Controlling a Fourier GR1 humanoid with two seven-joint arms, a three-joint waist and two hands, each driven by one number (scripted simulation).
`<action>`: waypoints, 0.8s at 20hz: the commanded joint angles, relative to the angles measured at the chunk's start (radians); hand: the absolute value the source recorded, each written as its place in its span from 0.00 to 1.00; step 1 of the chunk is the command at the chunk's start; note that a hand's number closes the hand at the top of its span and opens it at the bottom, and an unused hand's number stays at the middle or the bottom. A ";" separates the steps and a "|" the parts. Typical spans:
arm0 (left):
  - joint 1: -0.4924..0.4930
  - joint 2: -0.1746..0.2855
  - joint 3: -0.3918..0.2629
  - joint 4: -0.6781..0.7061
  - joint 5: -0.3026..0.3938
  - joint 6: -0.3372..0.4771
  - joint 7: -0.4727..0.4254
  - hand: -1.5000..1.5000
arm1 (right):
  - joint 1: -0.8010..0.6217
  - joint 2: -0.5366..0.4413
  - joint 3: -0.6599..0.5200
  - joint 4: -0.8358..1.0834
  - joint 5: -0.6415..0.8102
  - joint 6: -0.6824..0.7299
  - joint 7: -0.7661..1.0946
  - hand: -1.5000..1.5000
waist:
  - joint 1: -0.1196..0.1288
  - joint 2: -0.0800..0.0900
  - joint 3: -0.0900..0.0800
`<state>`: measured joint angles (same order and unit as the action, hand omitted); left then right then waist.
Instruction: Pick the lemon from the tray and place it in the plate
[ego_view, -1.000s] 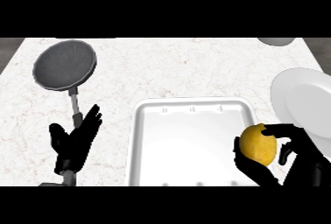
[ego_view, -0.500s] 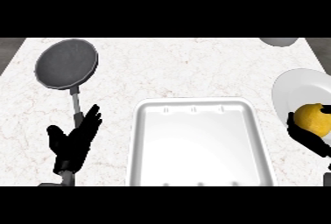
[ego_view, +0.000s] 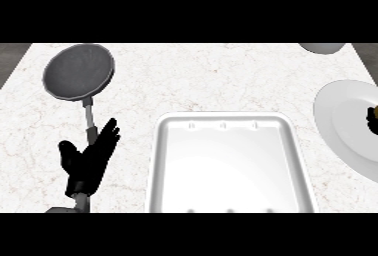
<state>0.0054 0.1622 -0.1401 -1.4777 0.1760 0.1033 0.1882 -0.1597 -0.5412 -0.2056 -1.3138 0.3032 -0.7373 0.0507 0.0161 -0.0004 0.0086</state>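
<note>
1. While I look steeply down from the head view, the white marble counter (ego_view: 192, 80) fills nearly the whole frame.
2. Lower centre holds the white tray (ego_view: 159, 165), its long side running up the frame.
3. At the right edge, just beside the tray, lies the white plate (ego_view: 336, 120), partly cut off.
4. Upper left shows the dark frying pan (ego_view: 79, 71), with its handle pointing down the frame.
5. Lower left, the left hand (ego_view: 87, 162) stands open: its fingers (ego_view: 108, 134) are straight and close together, pointing up, with the thumb set apart. It holds nothing and overlaps the handle's lower end; I cannot tell whether it touches.
6. A pale bowl (ego_view: 322, 47) peeks in at the upper right.
7. The lemon (ego_view: 375, 115) is only a yellowish sliver at the far right edge, over the plate and well apart from the left hand.
8. A dark scrap of the right hand (ego_view: 370, 116) adjoins the lemon; I cannot tell its state.
</note>
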 joint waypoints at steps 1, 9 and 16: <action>-0.008 0.002 0.008 0.068 -0.002 -0.017 0.010 0.50 | -0.150 -0.025 -0.081 0.273 -0.101 0.054 -0.191 1.00 | 0.006 0.009 -0.006; -0.015 -0.008 -0.013 0.077 -0.018 -0.028 -0.008 0.50 | -0.233 -0.132 -0.035 0.655 -0.057 0.312 -0.141 0.00 | 0.035 0.022 -0.004; -0.051 -0.015 -0.001 0.041 -0.015 -0.003 0.054 0.50 | -0.361 -0.117 -0.152 0.865 -0.170 0.434 -0.457 0.00 | 0.027 0.018 -0.002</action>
<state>-0.0290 0.1591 -0.1387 -1.4601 0.1687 0.0805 0.2019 -0.4607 -0.6610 -0.3106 -0.5575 0.1778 -0.3641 -0.2769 0.0471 0.0121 0.0109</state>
